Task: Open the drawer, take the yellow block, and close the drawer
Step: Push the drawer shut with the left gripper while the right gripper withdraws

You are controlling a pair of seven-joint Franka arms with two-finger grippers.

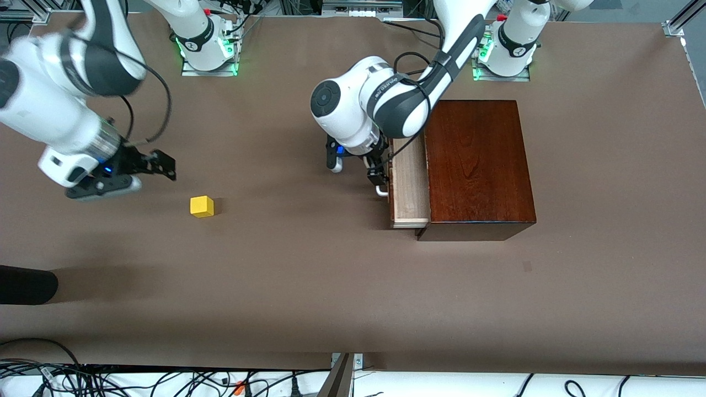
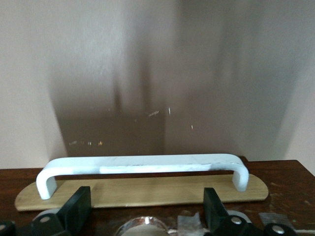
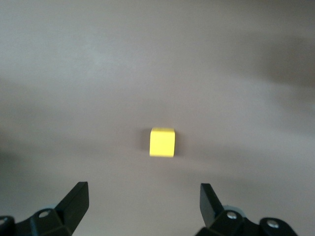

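Observation:
The drawer (image 1: 409, 182) stands part way out of the dark mahogany box (image 1: 477, 160), its pale wood tray showing. My left gripper (image 1: 377, 175) is open at the drawer's front. In the left wrist view the white handle (image 2: 142, 164) lies just past my open left gripper (image 2: 146, 204), not between the fingers. The yellow block (image 1: 202, 206) sits on the bare table toward the right arm's end. My right gripper (image 1: 160, 165) is open and empty, above the table beside the block. In the right wrist view the block (image 3: 162, 142) lies ahead of the open right gripper (image 3: 142, 196).
A dark rounded object (image 1: 25, 284) pokes in at the table's edge toward the right arm's end, nearer to the front camera. Cables (image 1: 165, 383) lie along the near table edge. The arm bases (image 1: 207, 44) stand at the back.

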